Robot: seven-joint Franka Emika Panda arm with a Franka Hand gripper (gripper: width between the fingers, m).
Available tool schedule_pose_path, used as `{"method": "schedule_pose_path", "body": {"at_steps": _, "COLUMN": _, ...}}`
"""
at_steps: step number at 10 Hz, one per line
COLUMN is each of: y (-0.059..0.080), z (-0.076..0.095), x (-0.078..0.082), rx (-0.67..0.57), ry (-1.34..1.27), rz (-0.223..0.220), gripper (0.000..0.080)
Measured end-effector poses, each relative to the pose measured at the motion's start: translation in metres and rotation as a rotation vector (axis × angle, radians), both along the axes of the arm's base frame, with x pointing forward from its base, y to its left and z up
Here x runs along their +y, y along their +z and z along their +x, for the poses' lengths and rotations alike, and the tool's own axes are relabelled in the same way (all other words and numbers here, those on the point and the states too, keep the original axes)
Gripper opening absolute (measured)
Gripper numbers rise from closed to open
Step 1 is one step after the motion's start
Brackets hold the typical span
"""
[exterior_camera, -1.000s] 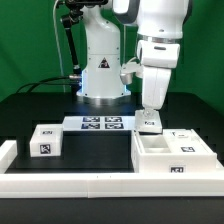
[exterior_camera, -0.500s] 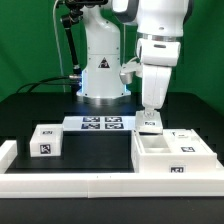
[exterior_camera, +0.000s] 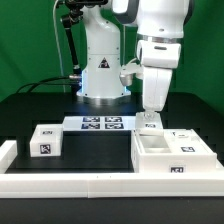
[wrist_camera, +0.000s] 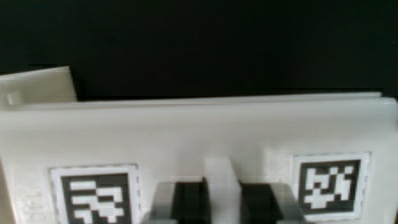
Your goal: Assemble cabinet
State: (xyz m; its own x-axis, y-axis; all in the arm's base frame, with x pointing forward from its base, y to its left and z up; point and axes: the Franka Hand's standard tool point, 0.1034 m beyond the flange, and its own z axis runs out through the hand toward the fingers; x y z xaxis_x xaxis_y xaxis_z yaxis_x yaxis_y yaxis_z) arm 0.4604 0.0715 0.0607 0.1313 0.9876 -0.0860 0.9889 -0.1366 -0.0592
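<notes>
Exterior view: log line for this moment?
gripper: down at cabinet far wall | grip: tagged white panel, by handle | drawer block: apart, exterior view's left

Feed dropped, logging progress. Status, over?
Gripper low at far edge of cabinet shell, fingers closed on the thin handle of a tagged white panel. One drawer block loose on the exterior view's left. Nothing blocking.

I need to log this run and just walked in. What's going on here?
The Panda arm's gripper hangs low at the rear edge of the big white cabinet shell. It is gripping a tagged white panel by its thin handle. One tagged drawer block sits apart on the table toward the exterior view's left, near the marker board.
</notes>
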Motion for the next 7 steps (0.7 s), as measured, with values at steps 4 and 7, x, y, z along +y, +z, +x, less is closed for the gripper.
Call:
{"method": "schedule_pose_path", "body": {"at_steps": 4, "y": -0.001, "z": 0.0012, "x": -0.0019, "rx": -0.003, "ry": 0.001, "rz": 0.004, "gripper": 0.0068}}
{"method": "schedule_pose_path", "body": {"at_steps": 7, "y": -0.0008, "z": 0.0019, "x": -0.0023, "rx": -0.002, "ry": 0.009, "rz": 0.003, "gripper": 0.0068}}
